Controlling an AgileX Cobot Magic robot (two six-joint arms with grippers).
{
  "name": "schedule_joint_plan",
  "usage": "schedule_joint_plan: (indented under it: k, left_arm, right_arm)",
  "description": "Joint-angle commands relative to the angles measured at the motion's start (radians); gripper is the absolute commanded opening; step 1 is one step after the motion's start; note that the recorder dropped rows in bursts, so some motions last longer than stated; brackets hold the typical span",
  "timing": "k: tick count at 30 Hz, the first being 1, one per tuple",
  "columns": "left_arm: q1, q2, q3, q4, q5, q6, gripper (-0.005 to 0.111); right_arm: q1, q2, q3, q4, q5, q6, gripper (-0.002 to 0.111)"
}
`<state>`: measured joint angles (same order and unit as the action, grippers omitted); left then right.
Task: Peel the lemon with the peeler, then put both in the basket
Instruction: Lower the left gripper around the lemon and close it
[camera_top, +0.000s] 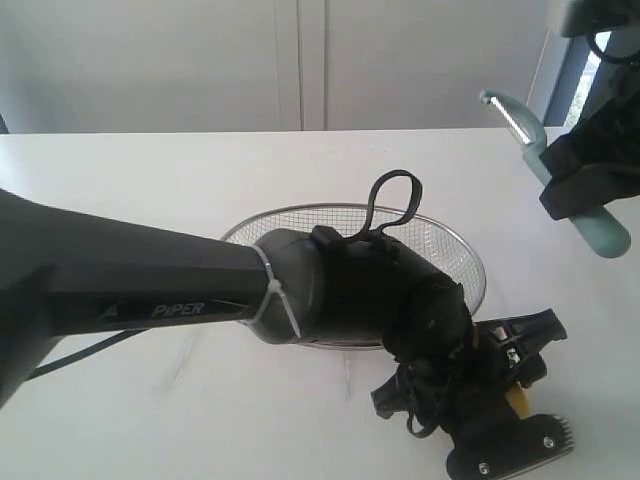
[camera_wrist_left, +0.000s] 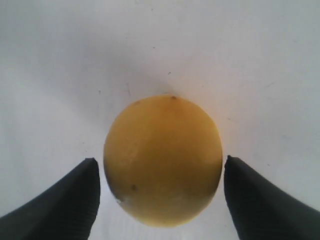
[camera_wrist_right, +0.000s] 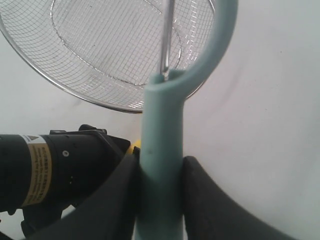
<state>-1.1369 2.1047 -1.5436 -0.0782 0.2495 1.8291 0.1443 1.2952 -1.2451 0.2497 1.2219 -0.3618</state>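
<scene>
My left gripper (camera_top: 520, 385) stands wide open around the lemon (camera_wrist_left: 162, 160), which lies on the white table (camera_wrist_left: 50, 75) just on the near side of the basket (camera_top: 300, 210), toward the right. Neither finger touches it. The fruit is round and smooth, so if I close off-centre it may squeeze out and roll away. My right gripper (camera_wrist_right: 160, 185) clamps the peeler (camera_wrist_right: 161, 115) by its handle, raised at the far right. Under peeling pressure I think this smooth handle could twist.

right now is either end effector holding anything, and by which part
The right end effector grips the peeler by its teal handle. The left end effector stands open around the lemon, holding nothing.
</scene>
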Motion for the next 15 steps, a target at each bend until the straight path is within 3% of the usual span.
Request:
schedule_joint_plan:
  k: [1, 15]
  left_arm:
    - [-0.003, 0.002, -0.003, -0.005, 0.004, 0.011, 0.073]
    - [-0.003, 0.036, -0.003, -0.005, 0.0, 0.011, 0.073]
  right_arm:
    - [-0.006, -0.008, -0.009, 0.004, -0.001, 0.003, 0.0]
    - [-0.006, -0.008, -0.009, 0.004, -0.001, 0.003, 0.0]
